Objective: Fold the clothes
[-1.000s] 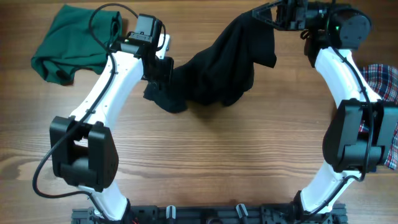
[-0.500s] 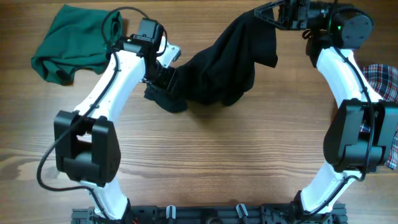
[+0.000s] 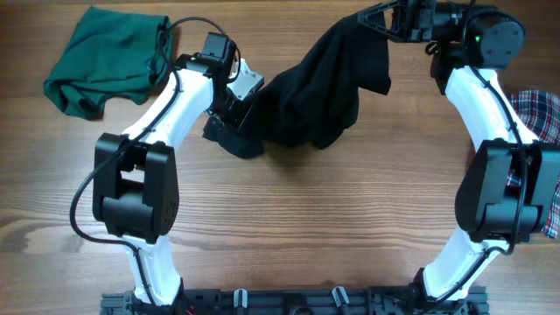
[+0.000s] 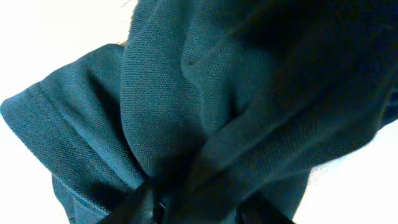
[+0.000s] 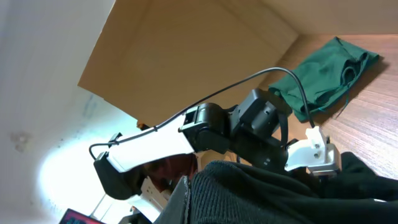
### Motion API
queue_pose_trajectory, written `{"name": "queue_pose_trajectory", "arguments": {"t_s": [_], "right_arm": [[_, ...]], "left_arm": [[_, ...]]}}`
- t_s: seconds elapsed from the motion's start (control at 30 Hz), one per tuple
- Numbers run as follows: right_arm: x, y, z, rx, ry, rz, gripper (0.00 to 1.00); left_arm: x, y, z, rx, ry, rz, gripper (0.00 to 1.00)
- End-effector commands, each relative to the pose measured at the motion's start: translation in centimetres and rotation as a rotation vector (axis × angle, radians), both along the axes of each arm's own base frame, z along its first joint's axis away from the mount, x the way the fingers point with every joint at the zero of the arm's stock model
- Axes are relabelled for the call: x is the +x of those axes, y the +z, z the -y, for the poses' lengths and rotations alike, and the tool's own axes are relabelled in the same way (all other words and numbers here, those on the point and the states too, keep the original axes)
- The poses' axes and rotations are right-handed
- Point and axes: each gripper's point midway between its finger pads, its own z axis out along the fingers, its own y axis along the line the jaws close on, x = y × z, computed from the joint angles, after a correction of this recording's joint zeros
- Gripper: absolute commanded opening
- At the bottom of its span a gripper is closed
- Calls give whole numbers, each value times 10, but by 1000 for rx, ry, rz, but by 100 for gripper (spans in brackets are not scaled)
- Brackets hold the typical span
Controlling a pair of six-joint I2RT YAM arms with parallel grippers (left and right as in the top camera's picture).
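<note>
Black top slung over bench, long axis upper right to lower left. Upper end clamped in right jaws; left jaws at lower end, partly open, whether closing unreadable.

I'm seeing a plain black top, dark green garment, red-white-blue plaid one, brown woodgrain table, white-and-black arms.

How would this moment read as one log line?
right gripper: shut on black top, raised | left gripper: in its lower folds, grip unclear | green garment: crumpled, apart
</note>
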Motion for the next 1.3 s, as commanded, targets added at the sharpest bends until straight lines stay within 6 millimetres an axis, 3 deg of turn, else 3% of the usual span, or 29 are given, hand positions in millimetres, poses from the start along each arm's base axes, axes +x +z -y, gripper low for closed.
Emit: {"name": "queue_pose_trajectory", "arguments": {"t_s": [0.0,0.07,0.1,0.27,0.33,0.43,0.47,0.53,0.6,0.7,0.8,0.9,1.1,1.27], "right_arm": [[-8,10,2,-31,15,43,4],[-8,10,2,-31,14,42,5],[-8,10,2,-31,14,42,4],[-7,12,3,-23,8,44,4],[1,25,10,15,-36,49,4],[14,46,25,21,-82,86,4],[18,57,31,17,-97,108,4],[19,77,36,7,-106,149,4],[17,92,40,-8,-106,189,4],[15,101,49,-19,-120,215,4],[20,95,59,-30,-131,195,4],[28,89,74,-34,-163,185,4],[35,79,124,-52,-246,154,4],[35,79,132,-55,-262,151,4]], "left_arm": [[-5,-1,1,-24,-11,-27,21],[-7,-1,1,-22,-10,-34,6],[-6,-1,0,-22,-10,-34,4],[8,5,2,-43,53,9,4],[26,25,3,-63,78,65,4],[66,80,8,-109,111,214,4],[85,113,9,-134,122,298,4],[107,155,2,-146,160,408,4],[123,199,-9,-164,182,513,4],[133,241,-28,-178,216,603,4],[132,251,-47,-169,250,612,4],[133,248,-66,-155,285,600,4],[136,248,-115,-134,387,600,4],[135,248,-130,-149,414,591,4]]}}
